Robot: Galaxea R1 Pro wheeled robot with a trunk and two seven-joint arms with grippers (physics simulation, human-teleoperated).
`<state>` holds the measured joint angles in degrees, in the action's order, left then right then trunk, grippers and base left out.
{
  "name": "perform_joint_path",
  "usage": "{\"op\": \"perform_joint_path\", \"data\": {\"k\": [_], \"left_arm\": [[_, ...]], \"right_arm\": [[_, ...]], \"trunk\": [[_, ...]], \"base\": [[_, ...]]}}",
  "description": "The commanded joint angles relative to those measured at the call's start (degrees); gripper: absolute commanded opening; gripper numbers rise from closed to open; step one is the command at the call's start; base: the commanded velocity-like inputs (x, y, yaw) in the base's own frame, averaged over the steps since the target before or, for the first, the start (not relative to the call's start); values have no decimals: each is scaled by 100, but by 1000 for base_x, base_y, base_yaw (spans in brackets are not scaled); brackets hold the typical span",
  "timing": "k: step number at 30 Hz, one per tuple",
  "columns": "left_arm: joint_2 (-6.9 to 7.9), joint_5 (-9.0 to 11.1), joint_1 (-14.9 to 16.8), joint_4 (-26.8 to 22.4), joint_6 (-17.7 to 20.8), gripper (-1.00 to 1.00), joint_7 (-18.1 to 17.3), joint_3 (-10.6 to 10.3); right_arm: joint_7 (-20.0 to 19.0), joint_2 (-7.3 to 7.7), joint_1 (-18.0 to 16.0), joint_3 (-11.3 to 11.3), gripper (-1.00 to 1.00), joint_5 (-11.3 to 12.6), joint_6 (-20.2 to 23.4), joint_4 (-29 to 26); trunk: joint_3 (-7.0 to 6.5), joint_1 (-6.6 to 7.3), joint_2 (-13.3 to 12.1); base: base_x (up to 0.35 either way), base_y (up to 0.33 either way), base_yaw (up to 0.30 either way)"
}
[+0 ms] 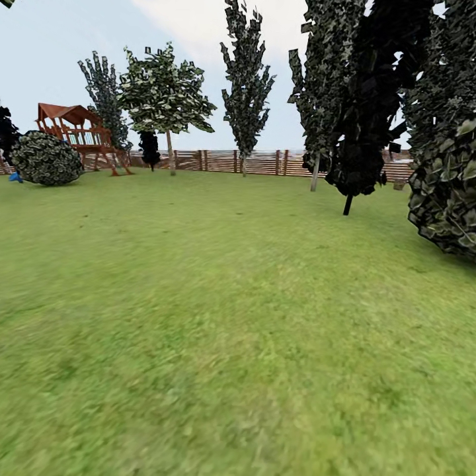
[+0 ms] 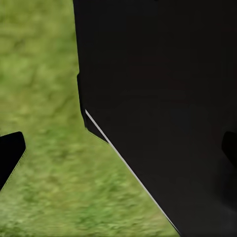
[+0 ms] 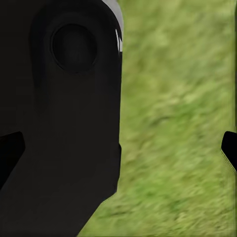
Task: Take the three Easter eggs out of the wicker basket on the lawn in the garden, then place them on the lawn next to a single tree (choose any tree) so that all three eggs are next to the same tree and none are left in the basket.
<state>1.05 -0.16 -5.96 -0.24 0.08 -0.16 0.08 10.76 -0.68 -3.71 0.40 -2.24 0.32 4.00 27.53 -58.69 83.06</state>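
The lawn (image 1: 225,317) spreads wide and flat in front of me in the head view. Several trees stand along its far side: a leafy tree (image 1: 165,92) with a pale trunk, a slim tree (image 1: 246,86) by the fence, and a dark tree (image 1: 370,99) with a thin trunk at the right. The wicker basket is far off by the fence at the right, and the Easter eggs can't be made out. My left gripper (image 2: 119,153) is open above grass, with black robot bodywork behind it. My right gripper (image 3: 119,152) is open too, its fingertips (image 3: 10,153) far apart over grass.
A brown slatted fence (image 1: 264,162) closes the garden's far edge. A red-brown wooden playset (image 1: 79,132) and a low rounded bush (image 1: 45,157) stand at the far left. Dense dark foliage (image 1: 449,192) hangs low at the right edge.
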Motion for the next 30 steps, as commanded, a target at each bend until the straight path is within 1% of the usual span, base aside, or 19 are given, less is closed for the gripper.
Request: {"op": "perform_joint_path", "data": {"k": [1,30], "left_arm": [[1,-2,1,-3,1,100,-2,1],[2,-2,0,-6,1,100,-2,1]], "right_arm": [[23,-2,-7,3,100,-24,3,13],[23,-2,-7,3,100,-23,3,13]], "trunk": [[4,-3,2],[4,-3,2]], "base": [[335,0,0],[335,0,0]]}}
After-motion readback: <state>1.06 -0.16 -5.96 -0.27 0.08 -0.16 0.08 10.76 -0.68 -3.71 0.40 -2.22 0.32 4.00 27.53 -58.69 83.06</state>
